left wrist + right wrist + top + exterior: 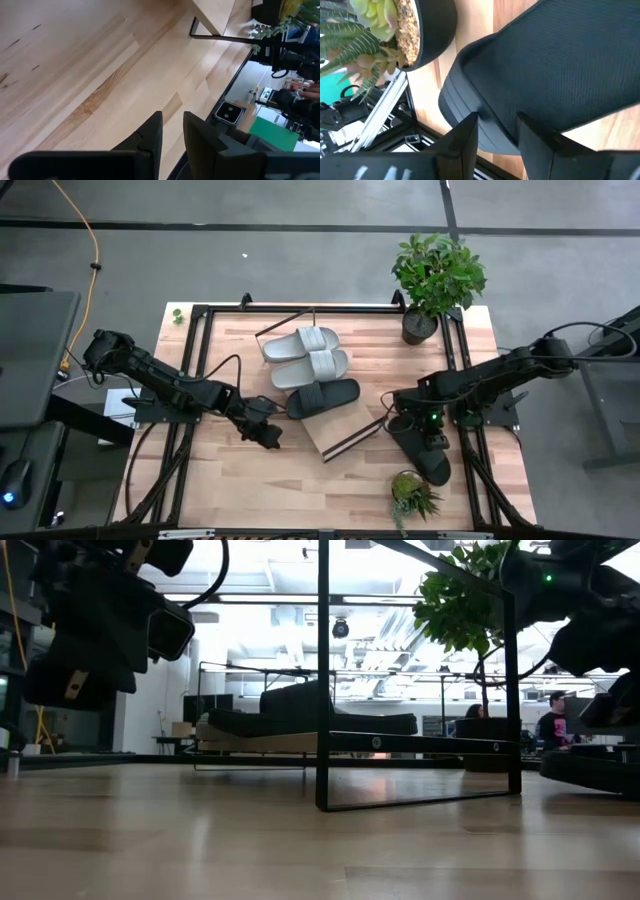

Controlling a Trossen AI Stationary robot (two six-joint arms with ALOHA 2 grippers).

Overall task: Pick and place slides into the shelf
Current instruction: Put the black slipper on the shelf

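Observation:
The shelf (345,438) is a light-wood board with black rod frames. It lies slantwise on the table's middle. Two light grey slides (308,355) and one black slide (322,397) lie side by side on it, soles down. A second black slide (430,462) lies on the table near the right edge. My right gripper (428,428) is directly above it, not yet shut on it. My left gripper (270,437) hovers over bare table left of the shelf, its fingers (155,135) a narrow gap apart, holding nothing. My right gripper (497,125) comes at the black slide from above, pointing down. It has the wide strap's edge between its open fingers: one finger (465,137) stands at the strap's opening beside the sole, the other (535,142) on the strap's outer face. The slide seems to lie sole-down on the table.
A tall potted plant (435,280) stands at the far right corner. A small succulent pot (410,492) sits close to the slide on its near side, also in the right wrist view (427,35). Black frame rails (190,380) line both table sides. People (550,720) sit in the room beyond.

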